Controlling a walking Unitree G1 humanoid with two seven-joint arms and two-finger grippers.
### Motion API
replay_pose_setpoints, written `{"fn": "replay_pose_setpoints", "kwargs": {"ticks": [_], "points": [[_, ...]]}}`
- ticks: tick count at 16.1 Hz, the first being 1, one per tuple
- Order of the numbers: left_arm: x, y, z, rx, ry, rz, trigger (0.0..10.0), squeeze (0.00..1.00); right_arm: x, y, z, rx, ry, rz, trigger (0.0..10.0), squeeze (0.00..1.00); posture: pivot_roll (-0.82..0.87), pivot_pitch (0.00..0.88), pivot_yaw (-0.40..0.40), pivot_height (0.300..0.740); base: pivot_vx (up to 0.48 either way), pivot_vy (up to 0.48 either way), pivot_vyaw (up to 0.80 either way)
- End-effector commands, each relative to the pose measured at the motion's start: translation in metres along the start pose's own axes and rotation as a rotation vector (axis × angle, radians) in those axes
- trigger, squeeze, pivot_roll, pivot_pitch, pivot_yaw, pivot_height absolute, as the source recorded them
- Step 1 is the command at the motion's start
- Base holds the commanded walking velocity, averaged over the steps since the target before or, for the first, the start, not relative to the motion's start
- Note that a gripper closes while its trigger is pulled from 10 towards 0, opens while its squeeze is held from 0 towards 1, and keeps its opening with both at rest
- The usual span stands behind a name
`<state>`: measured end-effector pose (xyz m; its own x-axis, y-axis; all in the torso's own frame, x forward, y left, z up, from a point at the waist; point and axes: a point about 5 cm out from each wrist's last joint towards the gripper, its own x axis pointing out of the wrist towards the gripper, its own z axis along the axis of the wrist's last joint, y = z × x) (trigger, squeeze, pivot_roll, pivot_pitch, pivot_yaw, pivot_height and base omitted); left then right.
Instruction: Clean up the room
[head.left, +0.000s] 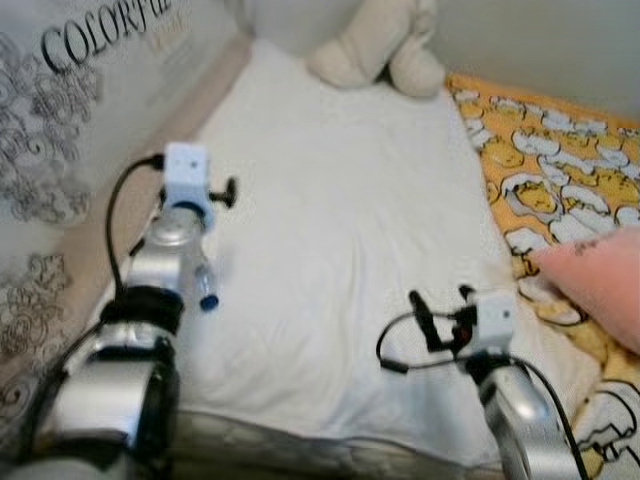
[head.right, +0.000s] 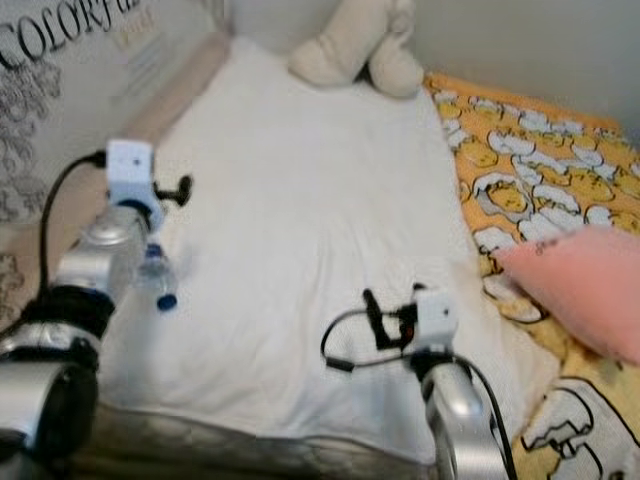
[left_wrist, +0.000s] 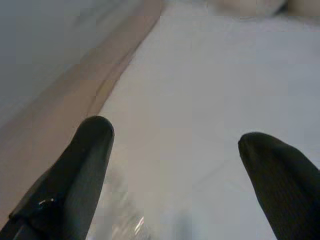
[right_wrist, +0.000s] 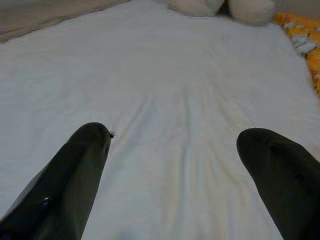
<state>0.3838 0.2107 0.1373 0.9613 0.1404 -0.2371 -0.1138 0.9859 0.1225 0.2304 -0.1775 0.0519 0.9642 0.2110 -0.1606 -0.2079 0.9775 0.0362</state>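
Observation:
A clear plastic bottle (head.left: 201, 280) with a blue cap lies on the white sheet (head.left: 340, 230) near the bed's left edge. It is partly under my left forearm, with the cap pointing back toward me. My left gripper (left_wrist: 175, 165) hovers open over the sheet just past the bottle. A clear blur at the near edge of the left wrist view may be that bottle. My right gripper (right_wrist: 172, 165) is open above the sheet's near right part, with nothing between its fingers.
A cream plush toy (head.left: 375, 45) sits at the head of the bed. A yellow patterned blanket (head.left: 545, 170) covers the right side, with a pink pillow (head.left: 600, 280) on it. A printed wall panel (head.left: 70, 110) and a beige ledge (head.left: 105, 240) border the left.

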Motion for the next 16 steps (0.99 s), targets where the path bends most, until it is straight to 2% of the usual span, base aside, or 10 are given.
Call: {"fn": "replay_pose_setpoints", "kwargs": {"ticks": [1, 2, 3, 5, 8, 10, 11, 12, 13, 16], "points": [[0.002, -0.003, -0.013, 0.024, 0.066, 0.04, 10.0, 0.0, -0.016, -0.013, 0.003, -0.014, 0.017, -0.033, 10.0, 0.57, -0.04, 0.073, -0.129, 0.74, 0.0, 0.0, 0.0], [0.001, -0.005, -0.023, 0.008, 0.104, 0.071, 10.0, 0.0, -0.04, -0.018, 0.004, -0.034, 0.043, -0.054, 10.0, 0.57, -0.11, 0.107, -0.128, 0.74, 0.0, 0.0, 0.0], [0.001, -0.008, -0.029, -0.023, 0.132, 0.084, 10.0, 0.0, -0.053, -0.023, 0.005, -0.044, 0.06, -0.072, 10.0, 0.57, -0.13, 0.122, -0.124, 0.74, 0.0, 0.0, 0.0], [0.0, -0.011, -0.033, -0.043, 0.152, 0.093, 10.0, 0.0, -0.066, -0.027, 0.008, -0.056, 0.073, -0.092, 10.0, 0.57, -0.16, 0.141, -0.122, 0.74, 0.0, 0.0, 0.0], [-0.001, -0.016, -0.042, -0.134, 0.2, 0.1, 10.0, 0.0, -0.089, -0.025, 0.017, -0.064, 0.1, -0.121, 10.0, 0.57, -0.21, 0.165, -0.105, 0.74, 0.0, 0.0, 0.0], [-0.004, -0.013, -0.053, -0.086, 0.25, 0.146, 10.0, 0.0, -0.093, -0.024, 0.018, -0.055, 0.11, -0.136, 10.0, 0.57, -0.21, 0.166, -0.099, 0.74, 0.0, 0.0, 0.0], [-0.012, 0.004, -0.073, 0.1, 0.357, 0.295, 10.0, 0.0, -0.095, -0.021, 0.017, -0.048, 0.12, -0.138, 10.0, 0.57, -0.22, 0.167, -0.097, 0.74, 0.0, 0.0, 0.0], [-0.015, 0.009, -0.079, 0.124, 0.383, 0.334, 10.0, 0.0, -0.096, -0.021, 0.017, -0.045, 0.124, -0.138, 10.0, 0.57, -0.22, 0.17, -0.095, 0.74, 0.0, 0.0, 0.0], [-0.018, 0.015, -0.083, 0.101, 0.384, 0.38, 10.0, 0.0, -0.099, -0.019, 0.017, -0.042, 0.137, -0.139, 10.0, 0.57, -0.23, 0.172, -0.093, 0.74, 0.0, 0.0, 0.0], [-0.019, 0.019, -0.085, 0.124, 0.391, 0.414, 10.0, 0.0, -0.103, -0.022, 0.018, -0.049, 0.152, -0.151, 10.0, 0.57, -0.24, 0.167, -0.088, 0.74, 0.0, 0.0, 0.0]]}}
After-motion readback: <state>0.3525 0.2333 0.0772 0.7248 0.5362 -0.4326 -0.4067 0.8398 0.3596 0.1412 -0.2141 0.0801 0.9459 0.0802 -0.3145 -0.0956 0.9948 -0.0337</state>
